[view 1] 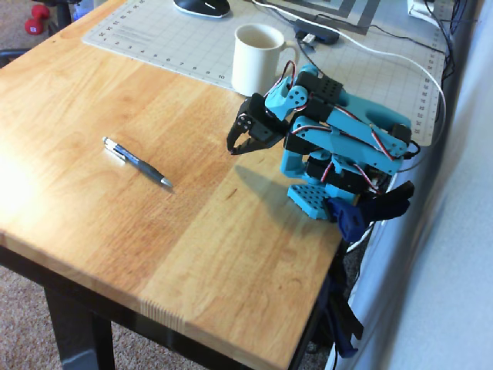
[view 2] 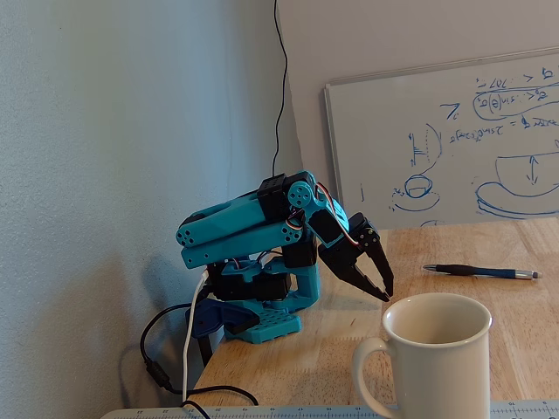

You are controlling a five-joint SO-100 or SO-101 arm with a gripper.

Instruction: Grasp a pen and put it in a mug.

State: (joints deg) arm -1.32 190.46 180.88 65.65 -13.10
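Observation:
The pen lies flat on the wooden table, left of centre in the overhead view, dark blue with a light clip end pointing up-left. In the fixed view the pen lies at the right, beyond the arm. The cream mug stands upright on the mat's edge, just behind the folded arm; in the fixed view the mug fills the foreground. My gripper hangs tip-down just above the wood, shut and empty, roughly a pen's length right of the pen.
A grey cutting mat covers the table's far side, with a computer mouse and cables on it. The arm's blue base is clamped at the right edge by a wall. A whiteboard leans behind the table.

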